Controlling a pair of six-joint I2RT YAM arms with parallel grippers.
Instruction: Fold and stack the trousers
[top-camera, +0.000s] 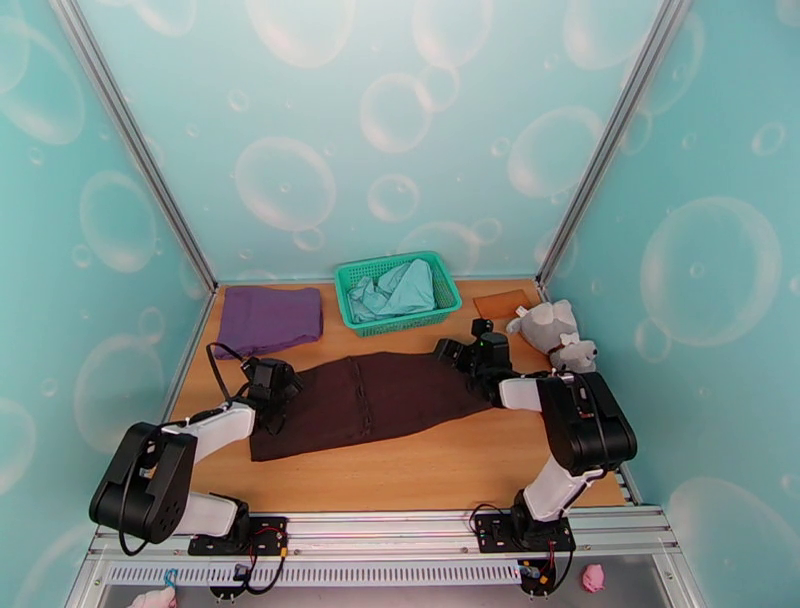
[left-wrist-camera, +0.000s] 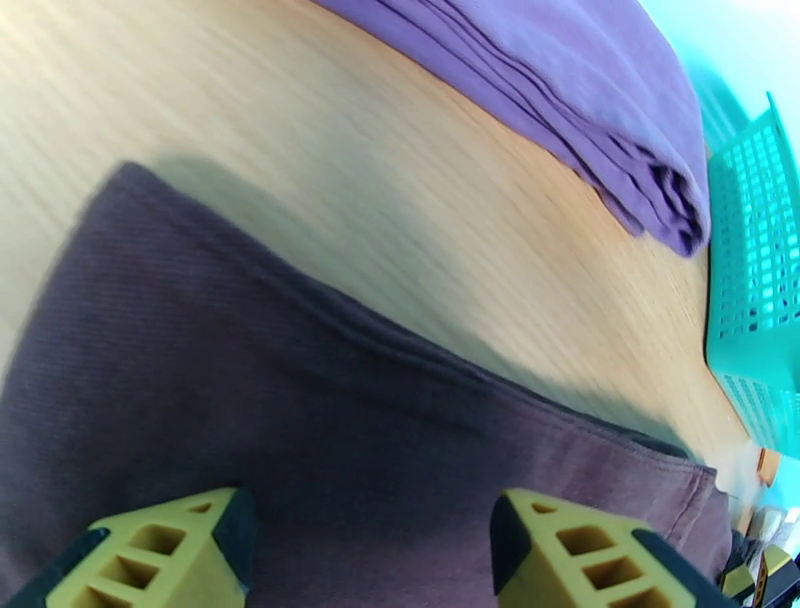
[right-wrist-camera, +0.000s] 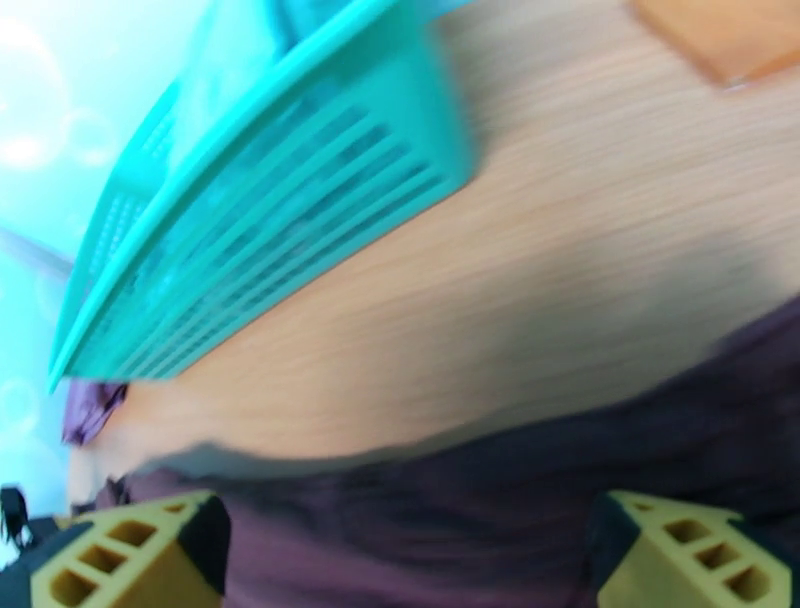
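Note:
The dark brown trousers (top-camera: 370, 400) lie flat across the middle of the table, the wide end at the left and the narrow end at the right. My left gripper (top-camera: 272, 385) hovers low over the left end, near its far edge. In the left wrist view this gripper (left-wrist-camera: 370, 530) stands open, and brown fabric (left-wrist-camera: 300, 420) lies under and between the yellow fingers (left-wrist-camera: 170, 550). My right gripper (top-camera: 455, 352) is at the far right end. It is open (right-wrist-camera: 405, 540) too, with the trousers' edge (right-wrist-camera: 500, 480) just below it.
A green mesh basket (top-camera: 400, 321) holding a pale teal garment (top-camera: 395, 290) stands behind the trousers. A folded purple cloth (top-camera: 270, 318) lies at the back left. A grey plush toy (top-camera: 550, 335) and a flat brown piece (top-camera: 500, 303) sit at the back right. Bare wood runs along the front.

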